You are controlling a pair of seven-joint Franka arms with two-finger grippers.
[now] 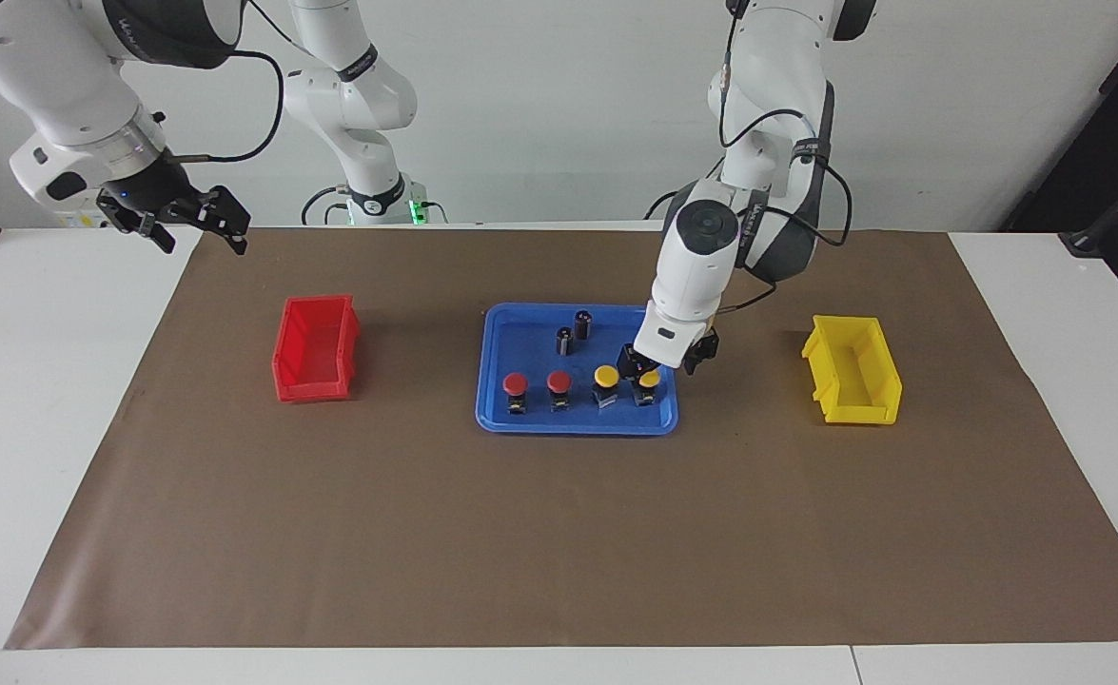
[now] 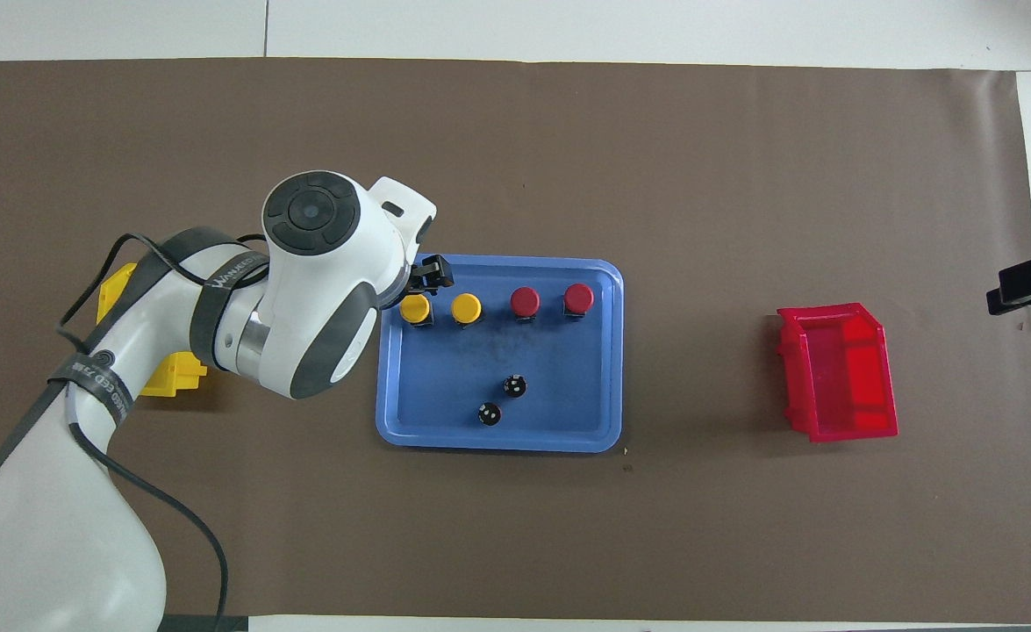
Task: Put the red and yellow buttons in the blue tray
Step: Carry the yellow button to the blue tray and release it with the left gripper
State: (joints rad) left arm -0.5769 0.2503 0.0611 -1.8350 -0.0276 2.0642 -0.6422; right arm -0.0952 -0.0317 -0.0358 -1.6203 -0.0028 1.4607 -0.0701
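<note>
The blue tray [image 1: 497,414] sits mid-worktop on the brown mat [image 1: 559,533], between the red bin [image 1: 316,347] toward the right arm's end and the yellow bin [image 1: 853,371] toward the left arm's end. All four buttons stand in it in one row along the rim farther from the robots: two red buttons [image 1: 516,384] [image 1: 559,382] and two yellow buttons [image 1: 606,377] [image 1: 650,380]. Two dark cylinders [image 1: 565,340] [image 1: 583,324] stand in the tray nearer the robots.

The left gripper [image 1: 670,365] hangs just over the tray's corner by the end yellow button, its fingers spread and holding nothing. The facing view shows it lifted clear of the cap, with one finger [image 1: 628,361] above the gap between the two yellow buttons. The overhead view hides most of the gripper under the arm's wrist; only one dark fingertip [image 2: 432,274] pokes out over the tray rim, but both yellow caps [image 2: 415,308] [image 2: 466,307] show whole there.

The right gripper [image 1: 199,221] waits high over the worktop's edge near the red bin, fingers spread and empty. The overhead view catches only a dark tip of it [image 2: 1028,281] at the frame's edge.
</note>
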